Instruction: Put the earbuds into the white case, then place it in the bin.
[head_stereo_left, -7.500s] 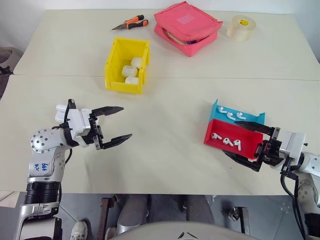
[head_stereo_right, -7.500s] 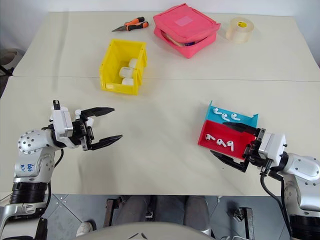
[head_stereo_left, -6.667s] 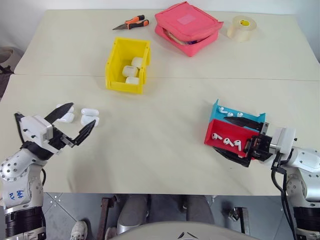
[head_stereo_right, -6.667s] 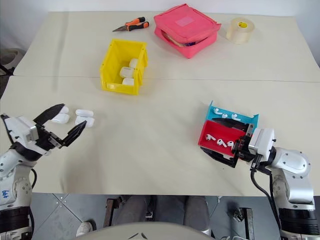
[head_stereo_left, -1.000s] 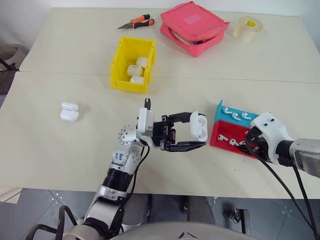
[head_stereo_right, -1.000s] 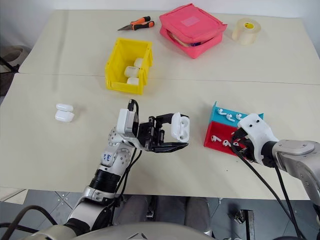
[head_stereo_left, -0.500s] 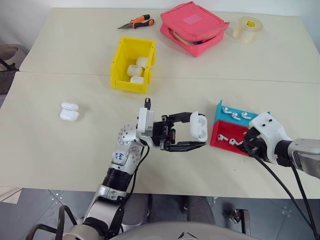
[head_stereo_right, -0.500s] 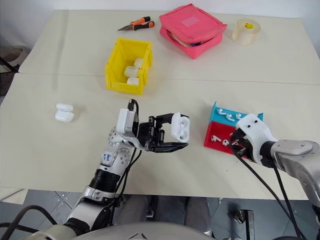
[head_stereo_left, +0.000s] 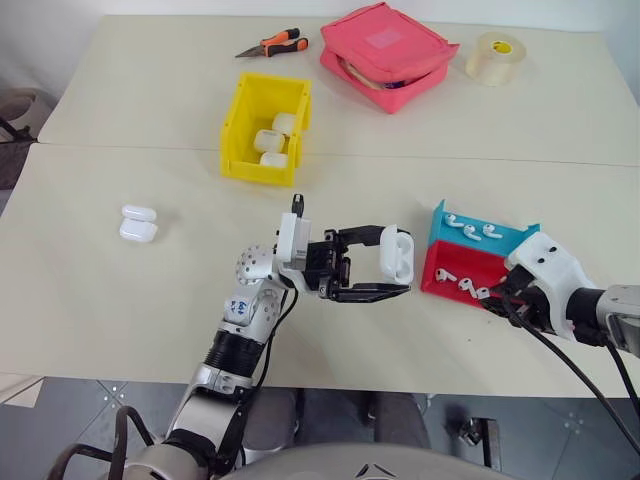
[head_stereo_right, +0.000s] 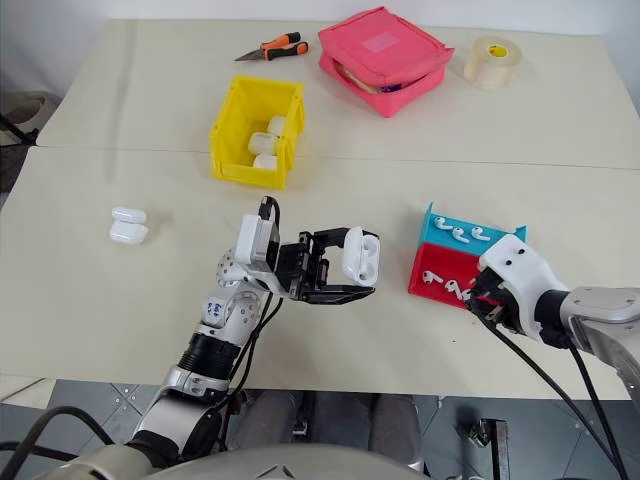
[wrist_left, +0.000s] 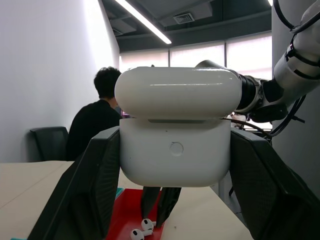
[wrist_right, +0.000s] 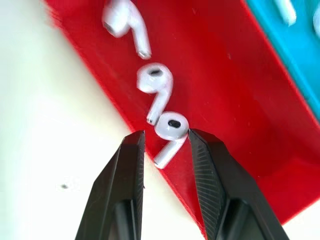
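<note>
My left gripper (head_stereo_left: 395, 262) is shut on the white case (head_stereo_left: 398, 250) and holds it above the middle of the table, with the lid wide open. To its right stands the red-and-teal tray (head_stereo_left: 436, 222) with several loose earbuds (head_stereo_left: 470, 230). At the tray's near red edge my right gripper (wrist_right: 165, 137) points down. Its fingers stand a little apart around one earbud (wrist_right: 169, 131), and two more lie just beyond. The yellow bin (head_stereo_left: 240, 120) stands further back on the left with three white cases inside.
One spare white case lies open at the table's left. At the far edge are orange-handled pliers (head_stereo_left: 268, 45), a pink pouch (head_stereo_left: 388, 52) and a tape roll (head_stereo_left: 497, 55). A seated person (wrist_left: 97, 120) shows behind in the left wrist view.
Since the oldest frames my left gripper has taken a case from the left and brought it to the middle. In the last second my right gripper's fingers narrowed at the tray's near edge.
</note>
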